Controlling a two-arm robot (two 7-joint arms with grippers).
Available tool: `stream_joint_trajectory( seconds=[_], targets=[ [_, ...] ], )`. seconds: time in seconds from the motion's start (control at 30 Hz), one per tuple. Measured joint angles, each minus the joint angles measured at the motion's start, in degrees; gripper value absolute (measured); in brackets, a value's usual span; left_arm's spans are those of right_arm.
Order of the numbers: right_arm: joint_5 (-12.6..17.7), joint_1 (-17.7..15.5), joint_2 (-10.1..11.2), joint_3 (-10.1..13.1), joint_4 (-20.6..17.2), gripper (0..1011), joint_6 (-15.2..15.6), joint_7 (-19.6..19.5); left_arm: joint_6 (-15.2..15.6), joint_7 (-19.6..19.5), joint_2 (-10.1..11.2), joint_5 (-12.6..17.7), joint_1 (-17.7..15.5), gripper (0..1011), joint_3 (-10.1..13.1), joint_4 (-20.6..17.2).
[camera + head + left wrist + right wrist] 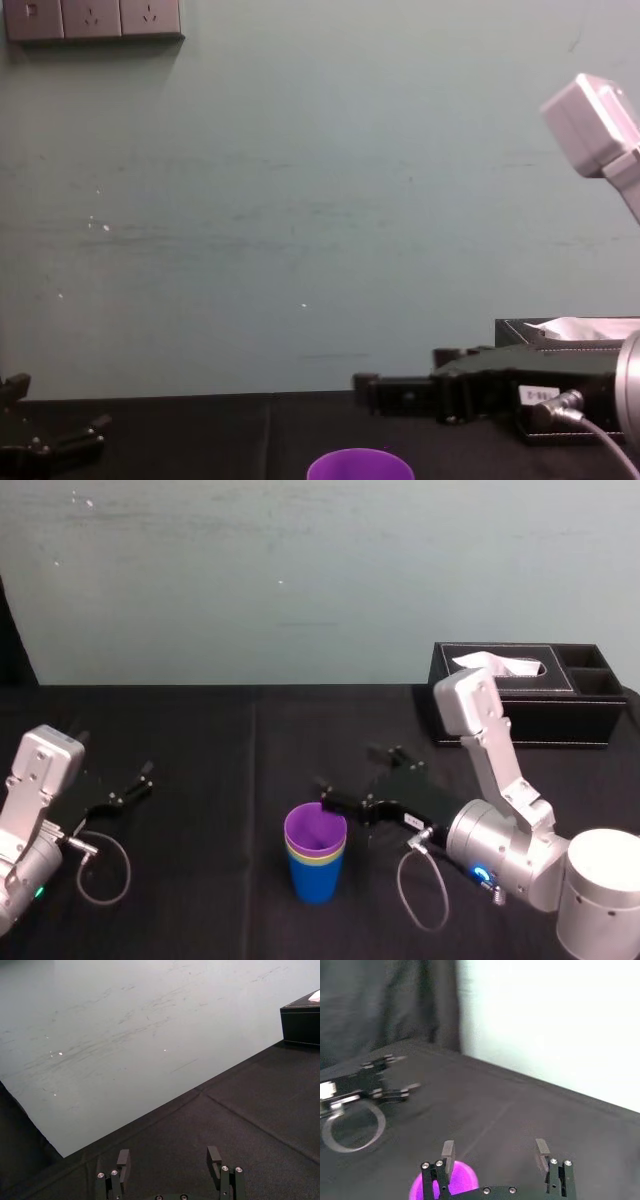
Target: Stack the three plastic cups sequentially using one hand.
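- Nested into one upright stack near the middle of the black cloth (200, 880): the three plastic cups (316, 865).
- On top and innermost, the purple cup (315, 828); under its rim, a thin band of the yellow-green cup (318, 858); outermost and lowest, the blue cup (316, 882).
- At 2 o'clock from the stack, just beside the purple rim: the right gripper (347, 772), fingers spread apart and clamped on nothing. Cannot tell whether the nearer finger touches the rim.
- At 9 o'clock, well apart from the stack and low over the cloth: the left gripper (168, 1157), fingers likewise spread, empty.
- At 1 o'clock, on the far side beyond the right arm: a black tissue box (520, 695).
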Motion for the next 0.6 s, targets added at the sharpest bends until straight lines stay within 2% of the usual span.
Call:
stream_joint_trajectory(
  seconds=[0.27, 0.6],
  targets=[
    [-4.38, -2.1, -4.06, 2.23, 2.19, 1003, 0.19, -9.37, 0.0, 0.0, 0.0, 0.0, 0.0, 1000, 0.0, 0.0],
    [-8.81, -2.5, -7.07, 3.28, 6.13, 1003, -0.66, -15.28, 0.0, 0.0, 0.0, 0.0, 0.0, 1000, 0.0, 0.0]
  ],
)
